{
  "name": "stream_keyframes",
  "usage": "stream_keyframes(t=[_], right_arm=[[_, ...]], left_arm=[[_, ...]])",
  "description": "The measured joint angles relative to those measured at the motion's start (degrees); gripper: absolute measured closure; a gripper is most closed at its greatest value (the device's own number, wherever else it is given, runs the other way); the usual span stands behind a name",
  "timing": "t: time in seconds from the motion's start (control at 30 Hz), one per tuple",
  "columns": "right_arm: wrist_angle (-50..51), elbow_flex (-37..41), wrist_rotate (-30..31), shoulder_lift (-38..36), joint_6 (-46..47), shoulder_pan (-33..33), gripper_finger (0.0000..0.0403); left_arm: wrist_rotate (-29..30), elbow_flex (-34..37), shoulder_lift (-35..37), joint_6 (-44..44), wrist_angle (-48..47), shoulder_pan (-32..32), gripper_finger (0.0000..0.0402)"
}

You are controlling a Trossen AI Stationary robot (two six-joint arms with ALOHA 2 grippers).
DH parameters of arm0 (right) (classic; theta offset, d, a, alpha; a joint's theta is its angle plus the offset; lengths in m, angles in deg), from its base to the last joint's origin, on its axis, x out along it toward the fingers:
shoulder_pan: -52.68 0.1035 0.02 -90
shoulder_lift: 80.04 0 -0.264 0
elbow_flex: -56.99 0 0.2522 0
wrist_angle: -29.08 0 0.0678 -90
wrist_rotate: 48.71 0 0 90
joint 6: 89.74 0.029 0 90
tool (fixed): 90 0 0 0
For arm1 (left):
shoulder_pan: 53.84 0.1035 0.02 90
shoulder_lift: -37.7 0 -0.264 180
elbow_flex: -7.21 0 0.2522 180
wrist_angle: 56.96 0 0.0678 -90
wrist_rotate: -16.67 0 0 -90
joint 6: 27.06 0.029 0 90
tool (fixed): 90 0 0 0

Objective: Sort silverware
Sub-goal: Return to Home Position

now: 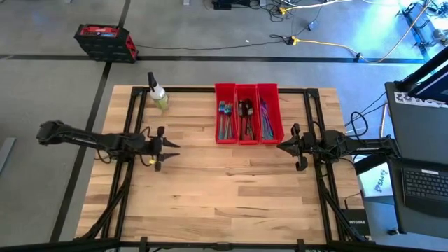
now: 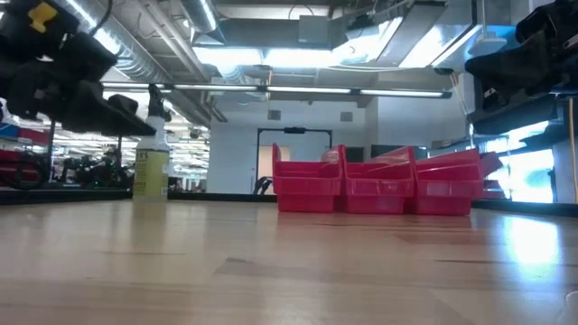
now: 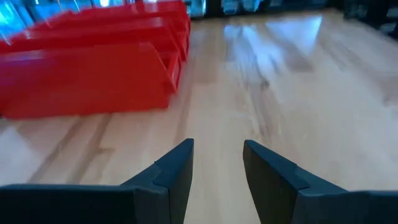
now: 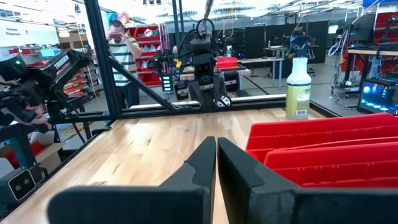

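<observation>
Iridescent silverware [image 1: 225,117] lengthwise in three red bins [image 1: 246,87], long axes front-to-back

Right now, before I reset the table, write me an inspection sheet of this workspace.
Surface: wooden table, no loose pieces seen.
Job's things: silverware lies inside the three red bins, far middle.
Clutter: spray bottle, upright, far left corner.
Grippers: left gripper open, empty, over the left side; right gripper shut, empty, near the bins' right side.
Cables: yellow cable on the floor beyond the table.
Surroundings: red case on the floor, laptop at right, a person beyond the table.
</observation>
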Motion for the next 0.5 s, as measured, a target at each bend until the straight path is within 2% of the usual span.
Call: stream_keyframes(t=[0.17, 0.3, 0.5], right_arm=[[0.0, 0.0, 0.1, 0.0, -0.1, 0.0, 0.0402], [0.0, 0.0, 0.1, 0.0, -0.2, 0.0, 0.0402], [0.0, 0.0, 0.1, 0.0, -0.3, 0.0, 0.0402]], left_arm=[[0.0, 0.0, 8.0, 1.8, -4.8, -0.1, 0.0274], [-0.1, 0.0, 13.5, 3.5, -5.0, -0.1, 0.0274], [0.1, 0.0, 17.5, 5.2, -5.0, 0.0, 0.0274]])
